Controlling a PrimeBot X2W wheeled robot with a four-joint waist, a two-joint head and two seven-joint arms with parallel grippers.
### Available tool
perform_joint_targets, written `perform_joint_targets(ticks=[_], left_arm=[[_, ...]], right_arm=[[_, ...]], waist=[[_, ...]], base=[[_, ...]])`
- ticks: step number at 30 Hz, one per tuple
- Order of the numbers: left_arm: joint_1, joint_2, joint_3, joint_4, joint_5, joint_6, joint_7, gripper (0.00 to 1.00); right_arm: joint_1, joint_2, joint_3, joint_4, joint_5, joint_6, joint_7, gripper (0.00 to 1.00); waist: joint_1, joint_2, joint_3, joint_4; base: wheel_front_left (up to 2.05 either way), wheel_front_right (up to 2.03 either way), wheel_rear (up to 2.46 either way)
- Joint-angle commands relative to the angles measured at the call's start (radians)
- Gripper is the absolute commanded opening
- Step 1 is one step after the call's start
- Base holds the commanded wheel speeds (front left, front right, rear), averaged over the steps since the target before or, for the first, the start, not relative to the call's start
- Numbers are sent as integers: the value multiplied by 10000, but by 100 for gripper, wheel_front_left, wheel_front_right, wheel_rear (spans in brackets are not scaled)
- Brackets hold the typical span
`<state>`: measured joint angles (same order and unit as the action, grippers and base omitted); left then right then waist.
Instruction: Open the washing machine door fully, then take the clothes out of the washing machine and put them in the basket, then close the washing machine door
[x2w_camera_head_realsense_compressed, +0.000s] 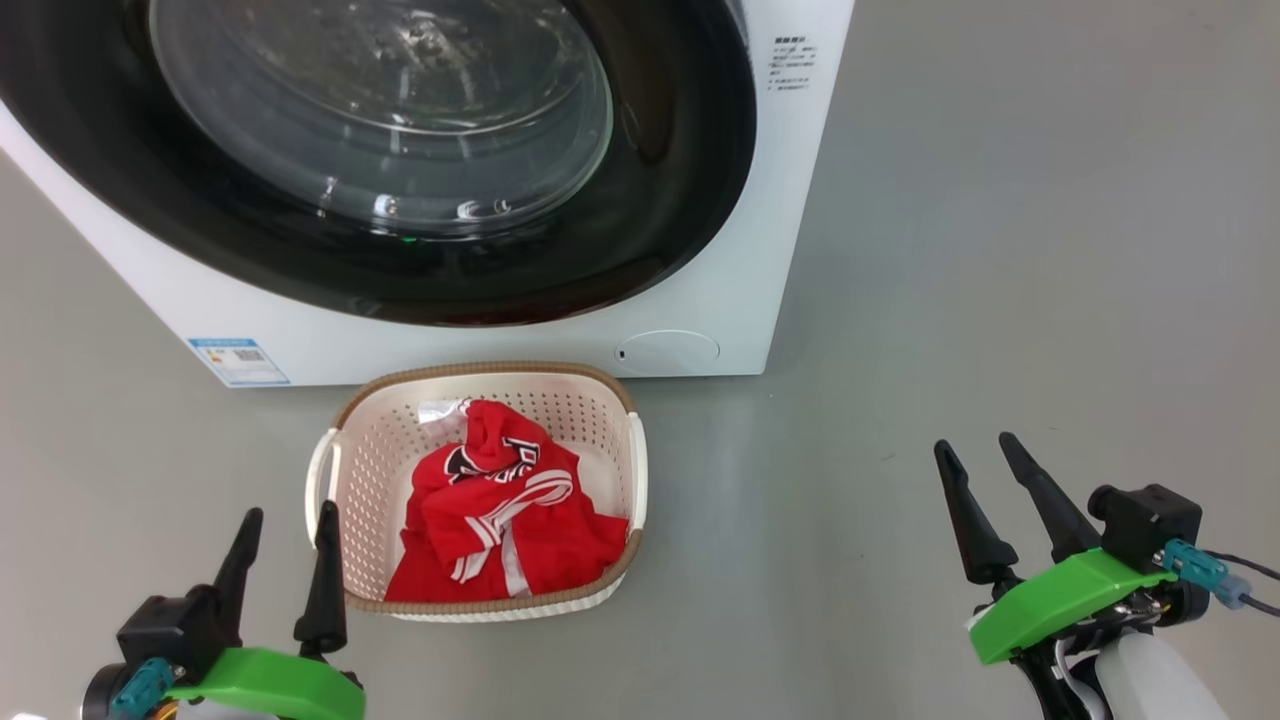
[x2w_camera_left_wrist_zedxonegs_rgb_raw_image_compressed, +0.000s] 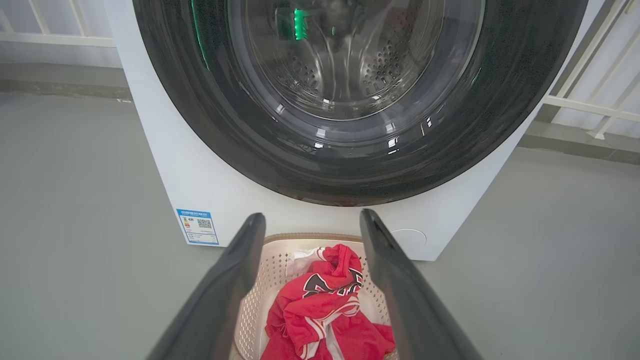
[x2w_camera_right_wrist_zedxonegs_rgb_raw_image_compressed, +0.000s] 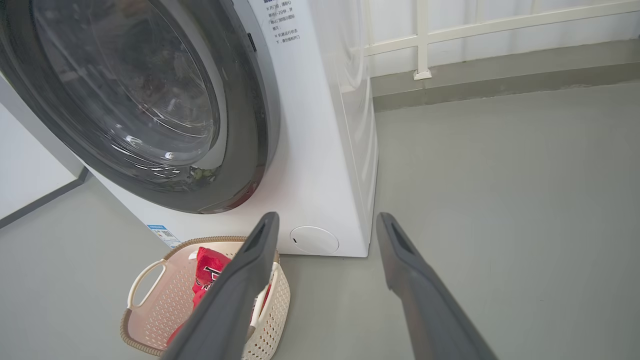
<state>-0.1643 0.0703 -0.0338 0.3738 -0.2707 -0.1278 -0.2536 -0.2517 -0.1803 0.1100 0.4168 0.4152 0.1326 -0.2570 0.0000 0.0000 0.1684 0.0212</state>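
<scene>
1. Left claw and right claw hung spread, empty.
2. The clothes lay in the basket on the floor.
3. Beyond, the washing machine door sat closed; the blue label below was illegible; the right wrist view caught a white railing.

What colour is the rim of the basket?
The basket has a brown, woven-look rim; the head view shows it best.

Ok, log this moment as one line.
washing machine door: shut | clothes: in basket | left fingers: open, empty | right fingers: open, empty | task: looks complete
</scene>
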Motion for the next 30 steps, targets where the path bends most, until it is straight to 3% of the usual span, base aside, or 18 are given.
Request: perform_joint_targets(ticks=[1,29,30], left_arm=[[38,315,334,-196,159,-29,-82,100],[248,335,442,-199,77,-29,-82,100],[365,157,93,0,36,0,0,0]], right_arm=[[144,-64,136,-281,-65,-19,-48,100],[435,100,-44,-323,-95,-19,-48,100],[480,133,-251,-76,-1,0,0,0]], waist=[[0,0,-84,-75],[0,0,-259,-236],[0,0,-259,-236]], base=[[0,0,0],[0,0,0],[0,0,0]])
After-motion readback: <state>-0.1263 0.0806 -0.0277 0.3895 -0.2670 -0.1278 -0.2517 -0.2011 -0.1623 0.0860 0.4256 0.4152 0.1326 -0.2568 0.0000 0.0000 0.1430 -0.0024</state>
